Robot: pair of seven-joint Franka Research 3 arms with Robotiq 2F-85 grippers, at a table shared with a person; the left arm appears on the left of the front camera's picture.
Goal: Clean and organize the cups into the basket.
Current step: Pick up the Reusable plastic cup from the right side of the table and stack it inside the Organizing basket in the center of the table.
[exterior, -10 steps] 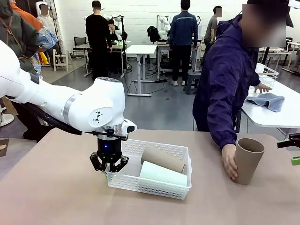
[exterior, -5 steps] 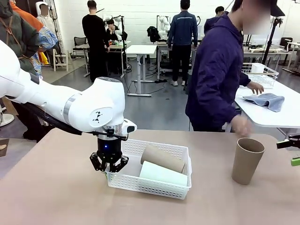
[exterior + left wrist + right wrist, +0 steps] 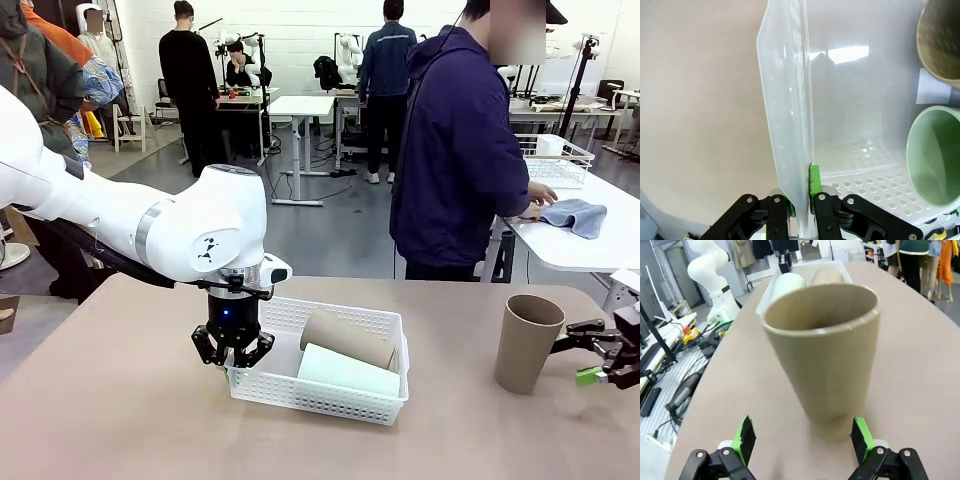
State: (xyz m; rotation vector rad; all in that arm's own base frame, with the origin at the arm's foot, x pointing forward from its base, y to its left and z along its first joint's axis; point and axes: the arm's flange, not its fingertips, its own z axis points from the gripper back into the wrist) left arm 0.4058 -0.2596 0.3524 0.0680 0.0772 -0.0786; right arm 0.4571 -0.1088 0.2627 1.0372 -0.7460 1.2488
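There's the upright cup [image 3: 528, 343] on the worktop [image 3: 120, 420], dead at twelve o'clock from the right jaws, which are wide open, empty and just short of it, while the left jaws pinch the basket [image 3: 320, 395] rim, with the brown cup [image 3: 348, 338] and the mint cup [image 3: 348, 370] lying inside.

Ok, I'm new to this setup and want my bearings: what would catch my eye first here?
The big white left arm dominates, its left gripper clamped on the left rim of the white basket, where a tan cup and a mint cup lie on their sides. At the right of the table, an upright tan cup stands just ahead of the open right gripper.
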